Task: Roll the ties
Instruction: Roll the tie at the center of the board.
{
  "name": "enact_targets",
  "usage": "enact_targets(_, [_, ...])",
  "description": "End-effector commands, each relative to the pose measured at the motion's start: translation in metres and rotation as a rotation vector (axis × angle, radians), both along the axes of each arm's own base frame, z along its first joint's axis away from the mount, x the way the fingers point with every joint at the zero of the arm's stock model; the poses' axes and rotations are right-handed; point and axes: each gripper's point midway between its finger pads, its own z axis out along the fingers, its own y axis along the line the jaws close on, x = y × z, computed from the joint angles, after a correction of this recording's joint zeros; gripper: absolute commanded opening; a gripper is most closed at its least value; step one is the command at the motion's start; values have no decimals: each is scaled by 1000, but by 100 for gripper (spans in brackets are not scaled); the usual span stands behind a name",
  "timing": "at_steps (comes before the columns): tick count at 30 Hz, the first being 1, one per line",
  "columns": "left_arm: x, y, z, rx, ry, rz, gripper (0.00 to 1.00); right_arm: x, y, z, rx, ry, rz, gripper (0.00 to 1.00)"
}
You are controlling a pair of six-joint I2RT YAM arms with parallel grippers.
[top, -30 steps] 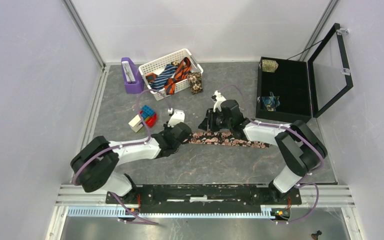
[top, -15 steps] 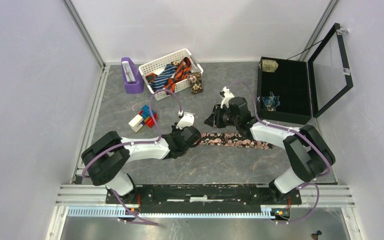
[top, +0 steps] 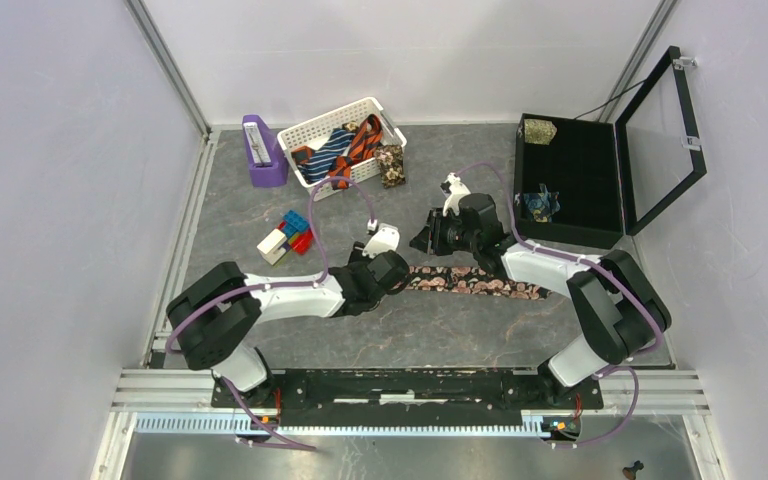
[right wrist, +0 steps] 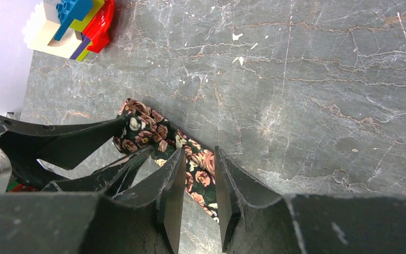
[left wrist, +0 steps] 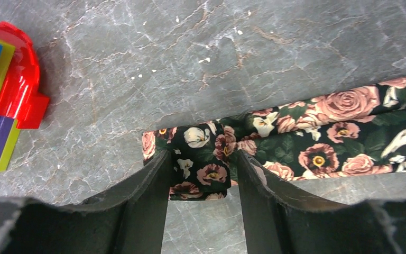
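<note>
A dark tie with pink-cream flowers [top: 480,285] lies flat across the middle of the table. Its left end is rolled up [left wrist: 203,164]. My left gripper [top: 365,270] has its fingers on both sides of that roll [left wrist: 201,157] and is half open. My right gripper [top: 427,243] hovers just beyond the tie, right of the roll. In the right wrist view the right gripper [right wrist: 199,153] has a narrow gap with the tie [right wrist: 198,172] below it, and holds nothing. The left gripper's fingers [right wrist: 79,143] show there too.
A white basket [top: 290,135] at the back holds a navy-white striped tie [top: 325,155] and an orange-black one [top: 360,140]; a tan floral tie [top: 391,165] lies beside it. An open black case [top: 580,165] holds olive-gold [top: 538,130] and teal [top: 540,205] rolls. Toy blocks [top: 285,238] and a purple stand [top: 263,150] are at the left.
My left gripper has moved right along the tie with the rolled end, so the flat part is shorter. My right gripper moved slightly right and back.
</note>
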Motion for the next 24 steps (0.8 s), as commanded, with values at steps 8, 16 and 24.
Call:
enact_targets(8, [-6, -27, 9, -119, 22, -77, 51, 4, -2, 14, 22, -38, -1, 33])
enact_targets(16, [-8, -20, -1, -220, 48, -58, 54, 2, -2, 13, 23, -39, 2, 33])
enact_targets(24, [-3, -22, 21, -305, 23, -85, 56, 3, 0, 17, 29, -43, 6, 34])
